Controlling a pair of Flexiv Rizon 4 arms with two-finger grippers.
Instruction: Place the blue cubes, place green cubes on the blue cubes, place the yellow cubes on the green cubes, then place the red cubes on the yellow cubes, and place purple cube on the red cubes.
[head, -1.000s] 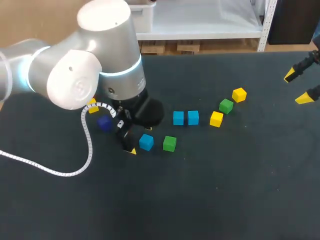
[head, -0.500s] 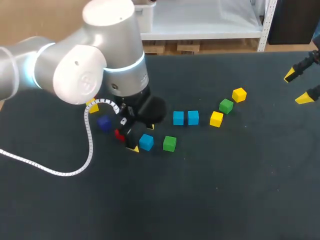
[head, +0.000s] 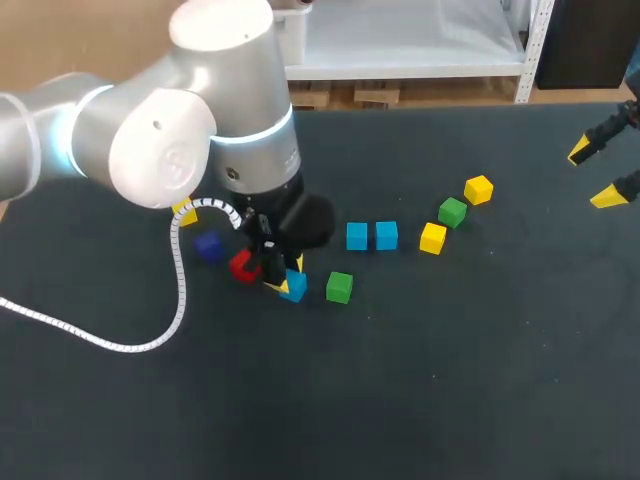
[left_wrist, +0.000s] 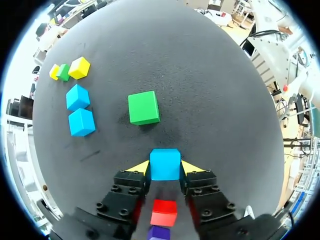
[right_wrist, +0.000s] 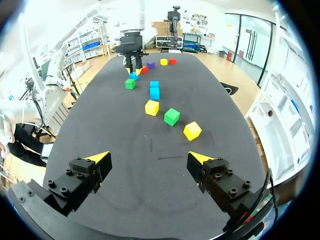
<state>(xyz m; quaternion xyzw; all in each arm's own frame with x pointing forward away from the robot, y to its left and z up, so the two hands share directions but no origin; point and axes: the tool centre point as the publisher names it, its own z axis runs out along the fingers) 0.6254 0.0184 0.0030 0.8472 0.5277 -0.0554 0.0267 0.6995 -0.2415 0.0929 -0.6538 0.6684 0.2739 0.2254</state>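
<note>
Gripping one blue cube (left_wrist: 165, 163) from two sides with the left gripper (left_wrist: 165, 168), yellow tips set narrow and pressing against opposite faces, low on the dark table (head: 420, 380). Showing, in the left wrist view, a green cube (left_wrist: 143, 107) lying just ahead of the grip and apart from it, with two more blue cubes (left_wrist: 81, 122) sitting side by side farther off to one side. Showing also a red cube (left_wrist: 163, 212) and a purple cube (left_wrist: 159, 233) lying behind the fingertips, under the wrist. Hanging the right gripper (right_wrist: 149, 160) spread wide over the table's right edge, well apart from a loose line made of the near yellow cube (head: 433, 238), the second green cube (head: 453, 212) and the far yellow cube (head: 479, 189).
</note>
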